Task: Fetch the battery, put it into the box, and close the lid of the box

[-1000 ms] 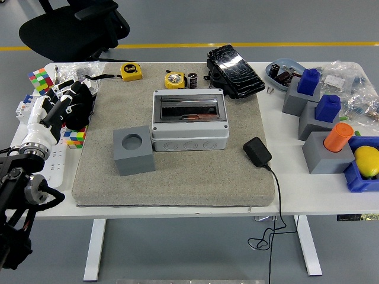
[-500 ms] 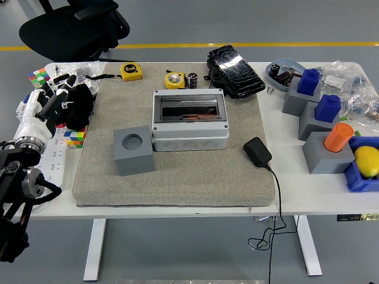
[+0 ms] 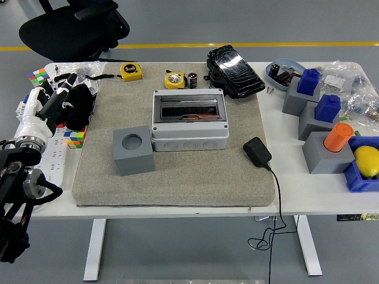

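A small dark cylindrical battery [image 3: 193, 80] stands at the back of the grey mat, right of a round yellow tape measure [image 3: 174, 78]. The grey box [image 3: 189, 119] sits mid-mat with its dark see-through lid down over the front window. My left hand [image 3: 50, 102] hovers at the table's left edge, well left of the box and battery, its black fingers spread and holding nothing. The right arm is out of sight.
A grey cube with a round hole [image 3: 133, 149] sits left of the box. A black adapter [image 3: 257, 151] and cable lie to its right. Grey stands with blue and orange pieces [image 3: 323, 115] crowd the right side. A yellow tape measure [image 3: 131, 71], colour cubes [image 3: 40, 78] and a black pouch [image 3: 235, 71] line the back.
My left hand has stayed at the table's left edge; since half a second ago it has barely moved. Nothing on the mat has shifted.
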You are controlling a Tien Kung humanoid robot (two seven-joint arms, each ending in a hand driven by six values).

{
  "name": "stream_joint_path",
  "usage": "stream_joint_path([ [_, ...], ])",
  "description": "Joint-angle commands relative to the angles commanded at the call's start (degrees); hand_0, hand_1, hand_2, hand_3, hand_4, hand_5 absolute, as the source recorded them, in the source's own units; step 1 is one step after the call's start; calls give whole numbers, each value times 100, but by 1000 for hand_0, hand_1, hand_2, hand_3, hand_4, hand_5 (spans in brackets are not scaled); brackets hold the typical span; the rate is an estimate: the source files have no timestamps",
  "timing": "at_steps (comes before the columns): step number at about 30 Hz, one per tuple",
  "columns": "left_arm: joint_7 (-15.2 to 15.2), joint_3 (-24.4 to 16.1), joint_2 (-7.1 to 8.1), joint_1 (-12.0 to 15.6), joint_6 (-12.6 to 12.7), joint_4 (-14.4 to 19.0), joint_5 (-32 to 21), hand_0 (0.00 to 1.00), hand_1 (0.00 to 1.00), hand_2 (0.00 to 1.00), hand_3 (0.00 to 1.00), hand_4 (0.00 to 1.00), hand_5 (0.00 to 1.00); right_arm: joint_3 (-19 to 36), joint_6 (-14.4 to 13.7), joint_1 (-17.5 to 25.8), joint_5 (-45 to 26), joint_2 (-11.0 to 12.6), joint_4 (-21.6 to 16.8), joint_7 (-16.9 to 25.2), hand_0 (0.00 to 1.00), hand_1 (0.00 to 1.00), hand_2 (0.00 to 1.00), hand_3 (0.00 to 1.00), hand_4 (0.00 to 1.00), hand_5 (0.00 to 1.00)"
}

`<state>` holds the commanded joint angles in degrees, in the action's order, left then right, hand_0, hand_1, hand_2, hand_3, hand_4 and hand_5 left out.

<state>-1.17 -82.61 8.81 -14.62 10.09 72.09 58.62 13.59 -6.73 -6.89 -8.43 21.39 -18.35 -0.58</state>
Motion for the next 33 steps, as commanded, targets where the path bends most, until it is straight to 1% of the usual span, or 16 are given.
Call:
stream_joint_path([
  [3,-2,22,-6,-2,-29,-4,7,544,694,714,652,939,438,26,-1,10,19,10,-3,-1,567,627,654,550,932,498],
  [4,-3,28,-10,2,-24,0,8,741,724,728,660,945,438,38,-1,14,21,11,-3,1,568,627,654,550,932,497],
  [9,13,77,-5,24,-48,6,10,741,724,728,660,945,438,96,-3,46,40,5,-3,1,568,627,654,550,932,497],
  [10,22,75,-6,31,-52,7,13,719,721,729,667,944,437,116,-4,53,46,1,-4,3,567,627,654,549,932,497],
  [15,98,35,-29,95,-71,31,-15,719,721,729,667,944,437,185,-2,119,63,-22,3,4,567,627,654,549,932,497],
  [16,120,29,-34,111,-78,41,-60,688,707,727,675,955,452,197,1,135,66,-29,4,2,567,627,654,550,932,497],
  [17,126,23,-38,121,-79,49,-83,688,707,727,675,955,452,211,3,148,69,-35,4,1,567,627,654,550,932,497],
  [26,77,-34,-19,130,-68,72,-17,683,704,725,669,958,450,312,1,165,95,-41,4,0,567,627,654,550,932,497],
  [33,94,-64,-38,143,-82,94,-11,675,701,725,670,961,451,344,6,161,110,-68,3,3,567,627,654,550,933,498],
])
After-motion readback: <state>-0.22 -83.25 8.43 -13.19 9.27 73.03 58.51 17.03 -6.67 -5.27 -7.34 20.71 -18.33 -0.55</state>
